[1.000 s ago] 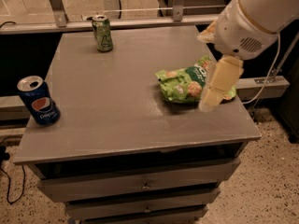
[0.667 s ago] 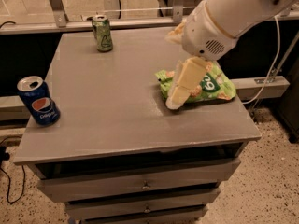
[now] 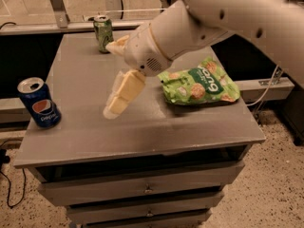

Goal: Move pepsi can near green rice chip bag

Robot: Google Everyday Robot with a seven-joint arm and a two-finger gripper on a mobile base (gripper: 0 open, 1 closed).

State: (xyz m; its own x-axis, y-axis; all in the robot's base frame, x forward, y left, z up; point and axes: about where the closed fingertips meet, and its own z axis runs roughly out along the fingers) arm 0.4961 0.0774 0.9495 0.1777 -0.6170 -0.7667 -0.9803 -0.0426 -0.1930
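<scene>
The pepsi can [image 3: 39,103] stands upright at the front left corner of the grey cabinet top [image 3: 142,127]. The green rice chip bag [image 3: 199,82] lies flat on the right side of the top. My gripper [image 3: 109,79] hangs above the middle of the top, between the can and the bag, open and empty. One pale finger [image 3: 121,95] points down and to the left toward the can; the other [image 3: 116,45] sits higher, toward the back. The gripper is well apart from the pepsi can. The white arm reaches in from the upper right.
A green can [image 3: 103,33] stands upright at the back of the top, just behind the gripper. The cabinet has drawers [image 3: 142,189] below its front edge. A metal rail [image 3: 52,27] runs behind it, and speckled floor [image 3: 280,175] lies to the right.
My arm and gripper have swung left, from over the chip bag's right side to the middle of the top, uncovering the bag. The cans and bag have not moved.
</scene>
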